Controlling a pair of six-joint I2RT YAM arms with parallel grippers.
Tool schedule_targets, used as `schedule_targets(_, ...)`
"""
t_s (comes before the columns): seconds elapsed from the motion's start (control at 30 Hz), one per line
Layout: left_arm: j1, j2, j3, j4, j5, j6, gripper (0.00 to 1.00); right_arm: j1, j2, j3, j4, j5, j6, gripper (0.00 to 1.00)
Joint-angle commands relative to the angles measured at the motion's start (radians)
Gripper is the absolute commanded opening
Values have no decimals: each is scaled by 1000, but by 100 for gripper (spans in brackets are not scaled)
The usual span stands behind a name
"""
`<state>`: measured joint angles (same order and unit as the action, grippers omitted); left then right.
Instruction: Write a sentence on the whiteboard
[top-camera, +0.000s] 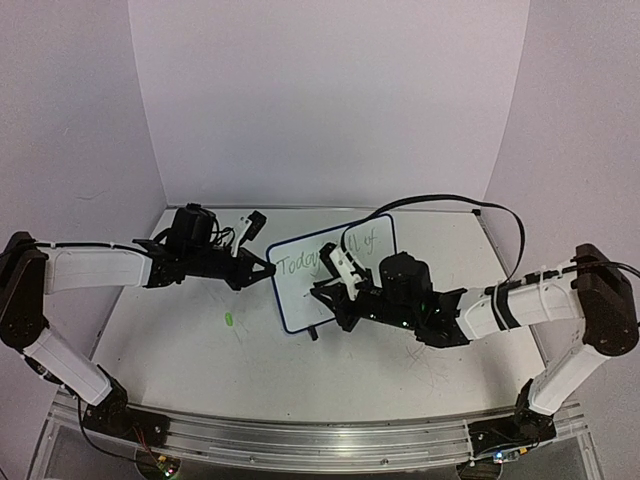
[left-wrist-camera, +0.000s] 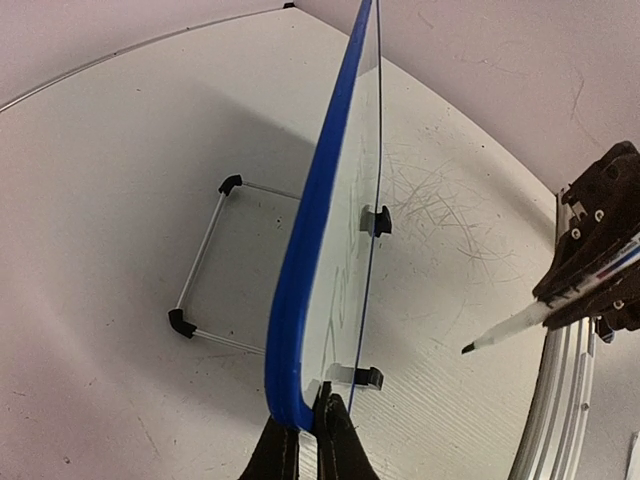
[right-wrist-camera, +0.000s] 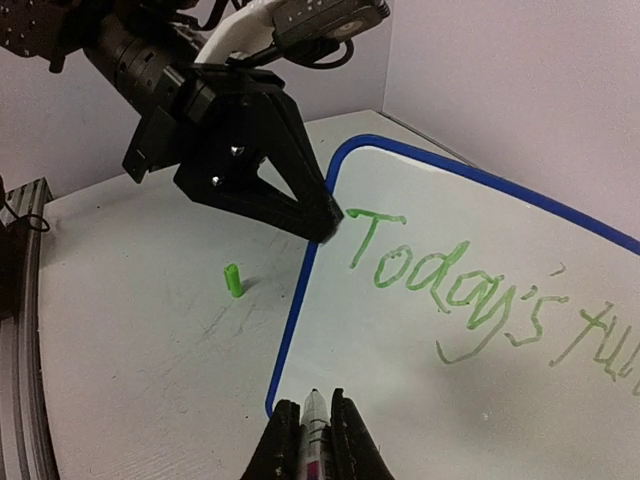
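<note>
While the left tool (left-wrist-camera: 312, 425) pinches the whiteboard's (top-camera: 300, 300) left edge, mid-worktop nearer the far edge, the right tool (right-wrist-camera: 318, 425) grips a marker (right-wrist-camera: 314, 415). Its tip points at the blank strip under the sentence (right-wrist-camera: 450, 290), straight ahead, with the whiteboard's long axis running rightward.

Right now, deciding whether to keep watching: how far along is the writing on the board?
Done: green writing reads "Today's full of" on the whiteboard. In hand: the right tool grips the marker, tip off the board; the left tool pinches its edge. Left: any closing words; space below looks blank.
</note>
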<state>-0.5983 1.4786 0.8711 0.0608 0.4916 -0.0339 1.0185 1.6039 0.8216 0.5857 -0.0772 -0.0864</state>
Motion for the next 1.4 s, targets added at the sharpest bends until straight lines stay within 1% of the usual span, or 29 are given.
schedule_targets(0.0,-5,-9,24,-53,-147,72,0,5,18,45,21,-4,-4,0)
schedule_targets(0.23,-5,-2,29,-55,-146,76,0,5,25,43,43,26,-21,0)
schedule_targets(0.43,-4,5,32,-55,-140,84,0,22,68,82,51,58,-62,0)
schedule_targets(0.6,-5,5,34,-55,-140,87,0,27,84,78,110,25,-67,0)
schedule_targets(0.7,-5,7,34,-55,-142,91,0,31,101,73,129,49,-74,4)
schedule_targets(0.83,-5,10,37,-55,-145,95,0,30,105,38,177,77,-52,0)
schedule_targets(0.93,-5,8,37,-55,-142,96,0,33,118,41,180,60,-55,0)
schedule_targets(1.1,-5,7,35,-55,-141,96,0,37,167,96,150,95,-77,0)
schedule_targets(1.27,-5,6,33,-55,-141,98,0,41,200,131,147,88,-67,0)
schedule_targets(1.37,-5,5,31,-55,-141,99,0,41,211,137,156,123,-54,0)
